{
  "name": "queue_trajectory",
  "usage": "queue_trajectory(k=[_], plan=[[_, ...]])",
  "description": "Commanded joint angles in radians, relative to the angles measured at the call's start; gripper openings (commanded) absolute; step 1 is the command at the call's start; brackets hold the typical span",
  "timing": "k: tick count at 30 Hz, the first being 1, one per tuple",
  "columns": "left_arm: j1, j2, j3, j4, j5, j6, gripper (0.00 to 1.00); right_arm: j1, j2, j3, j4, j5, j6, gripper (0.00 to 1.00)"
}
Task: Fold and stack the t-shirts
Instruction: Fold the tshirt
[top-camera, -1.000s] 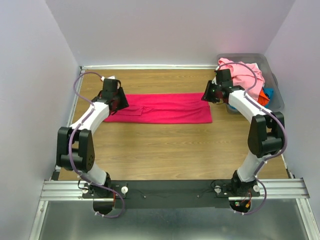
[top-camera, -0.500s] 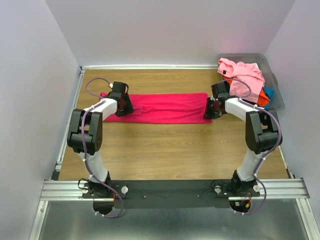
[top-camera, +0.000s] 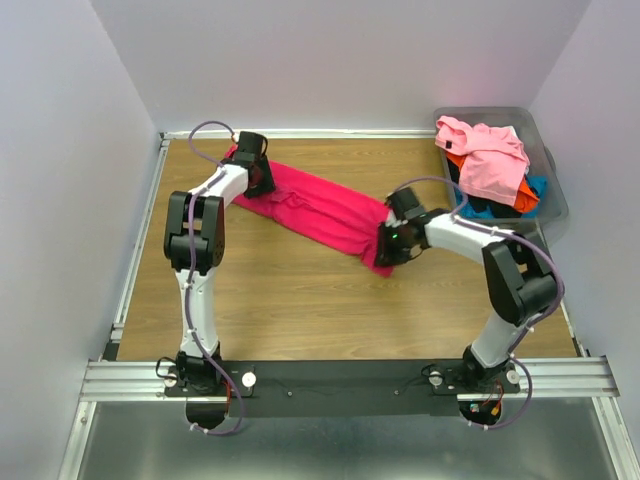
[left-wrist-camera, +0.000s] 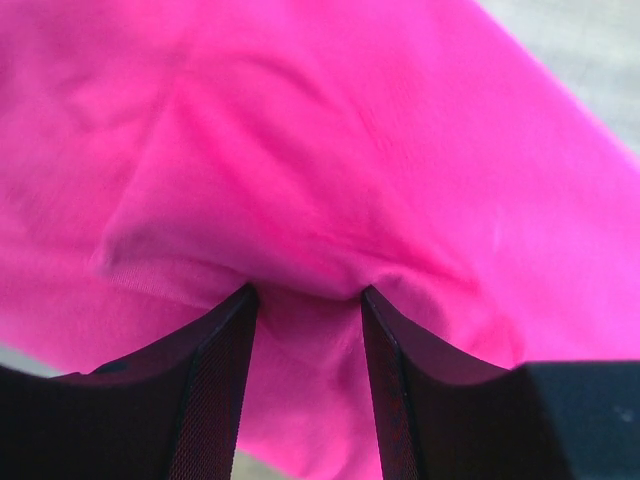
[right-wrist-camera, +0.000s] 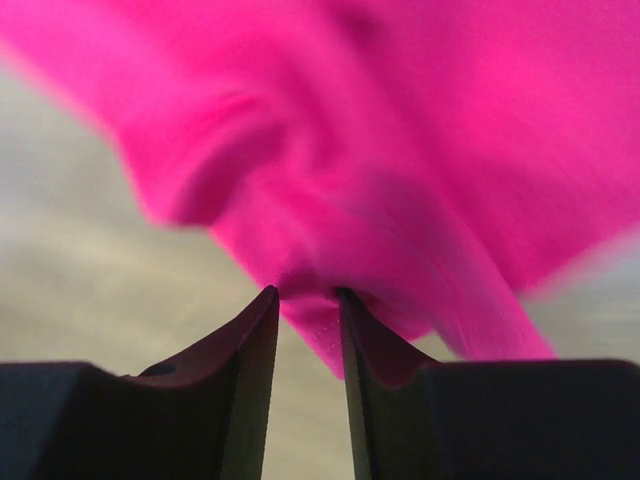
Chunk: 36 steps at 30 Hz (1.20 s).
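The crimson-magenta t-shirt (top-camera: 315, 208) lies folded into a long strip, slanting from the far left of the table down toward the middle right. My left gripper (top-camera: 256, 178) is part open on its far left end; the left wrist view shows cloth (left-wrist-camera: 330, 180) bunched between the fingers (left-wrist-camera: 215, 370). My right gripper (top-camera: 392, 243) is part open, pressing on the near right end; the right wrist view shows a cloth edge (right-wrist-camera: 330, 200) under the parted fingers (right-wrist-camera: 250, 360). More t-shirts, a light pink one (top-camera: 490, 150) over orange, blue and black ones, sit heaped in the bin.
The grey plastic bin (top-camera: 548, 170) stands at the far right corner. The wooden table (top-camera: 300, 290) is walled on the left, back and right. A black rail with the arm bases runs along the near edge (top-camera: 330, 380).
The shirt strip has swung from lying straight across to a diagonal. My left gripper moved farther back with its end; my right gripper moved nearer and leftward with its end.
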Motion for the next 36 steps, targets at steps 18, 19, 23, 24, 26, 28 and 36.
queue_trajectory(k=[18,19,23,24,26,28,36], plan=[[-0.024,-0.043,0.223,-0.117,0.021,0.074,0.75,0.332,0.005,0.364,-0.517,0.08,-0.229,0.48],[-0.03,-0.068,0.207,-0.114,0.01,0.071,0.76,0.329,0.008,0.37,-0.519,0.095,-0.252,0.49],[-0.06,-0.145,0.15,-0.105,-0.06,0.069,0.78,0.315,0.065,0.378,-0.506,0.129,-0.286,0.53],[-0.07,-0.144,0.147,-0.105,-0.066,0.071,0.78,0.315,0.077,0.376,-0.497,0.129,-0.289,0.53],[-0.087,-0.13,0.151,-0.105,-0.068,0.072,0.77,0.312,0.103,0.375,-0.465,0.123,-0.292,0.53],[-0.097,-0.096,0.16,-0.106,-0.071,0.068,0.77,0.312,0.116,0.364,-0.442,0.112,-0.294,0.53],[-0.131,0.051,0.232,-0.103,-0.106,0.063,0.71,0.311,0.169,0.295,-0.373,0.081,-0.295,0.39]])
